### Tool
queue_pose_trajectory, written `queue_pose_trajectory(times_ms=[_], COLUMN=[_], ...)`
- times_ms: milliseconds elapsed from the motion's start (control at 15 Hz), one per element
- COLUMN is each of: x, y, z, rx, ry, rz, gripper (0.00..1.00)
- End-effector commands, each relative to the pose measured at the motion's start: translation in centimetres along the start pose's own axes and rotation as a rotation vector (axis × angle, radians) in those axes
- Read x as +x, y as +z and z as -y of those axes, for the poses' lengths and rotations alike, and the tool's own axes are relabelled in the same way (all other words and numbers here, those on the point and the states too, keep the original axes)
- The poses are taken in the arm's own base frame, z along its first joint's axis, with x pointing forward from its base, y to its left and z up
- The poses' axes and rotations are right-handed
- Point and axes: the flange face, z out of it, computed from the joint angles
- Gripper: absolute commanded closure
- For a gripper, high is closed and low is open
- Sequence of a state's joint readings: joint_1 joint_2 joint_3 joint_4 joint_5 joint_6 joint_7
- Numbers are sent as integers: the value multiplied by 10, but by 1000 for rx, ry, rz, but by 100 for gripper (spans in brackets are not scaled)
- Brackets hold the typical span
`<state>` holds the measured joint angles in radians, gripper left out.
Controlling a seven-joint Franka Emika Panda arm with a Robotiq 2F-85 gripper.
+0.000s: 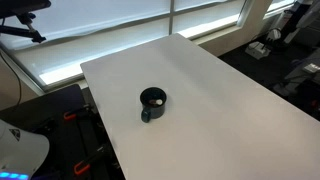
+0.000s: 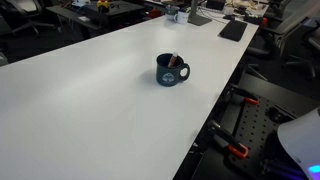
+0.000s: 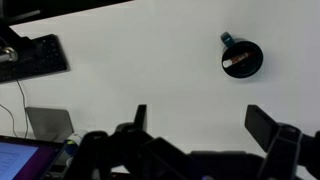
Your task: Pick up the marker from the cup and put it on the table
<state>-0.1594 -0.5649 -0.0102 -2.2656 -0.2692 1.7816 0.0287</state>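
Marker [image 3: 237, 62] is sitting half hidden inside cup [image 3: 243, 50] on table [image 3: 150, 70]; gripper [image 3: 198, 114], partly cropped, is hanging released, well apart.

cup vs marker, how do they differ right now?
Shape: the cup is round and wide with a side handle; the marker is a slim stick.
Pose: the cup stands upright on the table; the marker leans inside the cup, off the table.
Colour: the cup is dark all over; the marker shows a pale end.
Shared: both are in one spot, well away from the open tool.
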Motion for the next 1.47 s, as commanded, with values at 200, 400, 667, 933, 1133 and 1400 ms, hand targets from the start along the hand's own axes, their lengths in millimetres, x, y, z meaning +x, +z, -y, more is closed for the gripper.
queue_pose_trajectory(times_ms=[200, 400, 667, 933, 1133, 1400], x=[0, 0, 7, 10, 8, 11], y=[0, 0, 37, 101, 151, 200], z=[0, 0, 34, 74, 95, 111], rx=[0, 0, 6, -10, -8, 50], ry=[0, 0, 202, 383, 495, 602], rz=[1, 1, -46, -62, -14, -27], gripper=[0, 0, 0, 0, 0, 0])
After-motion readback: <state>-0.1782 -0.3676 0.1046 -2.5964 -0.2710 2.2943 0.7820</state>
